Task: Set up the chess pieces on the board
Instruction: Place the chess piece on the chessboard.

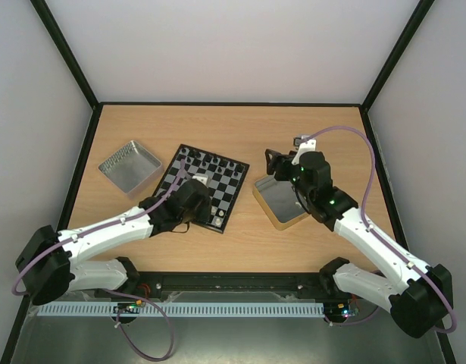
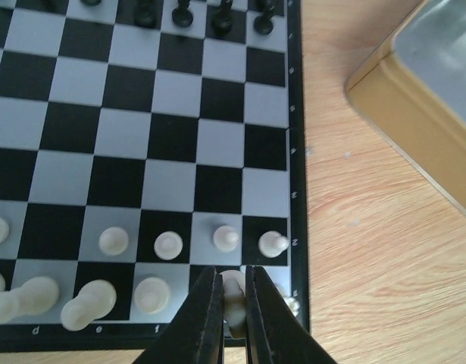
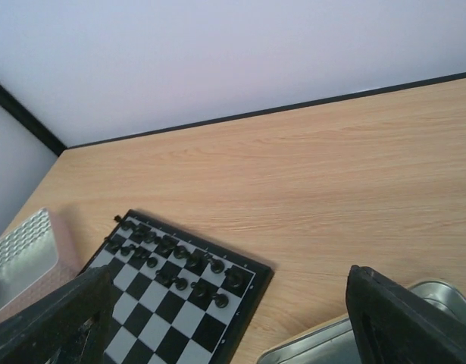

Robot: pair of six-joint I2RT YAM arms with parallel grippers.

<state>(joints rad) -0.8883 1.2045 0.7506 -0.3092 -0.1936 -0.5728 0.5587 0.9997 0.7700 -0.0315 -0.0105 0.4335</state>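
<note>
Left gripper [image 2: 233, 322] is pinching a white piece [image 2: 233, 287] (at the board [image 2: 172, 136]'s near row); right gripper [image 3: 229, 303] is hanging spread wide.

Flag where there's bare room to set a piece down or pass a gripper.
Free: the board's middle rows; the wood strip between board and gold tray; the table beyond board and silver tray. Crowded: the near rows of white pieces, where the left gripper clamps one at the corner, and the far black pieces.
</note>
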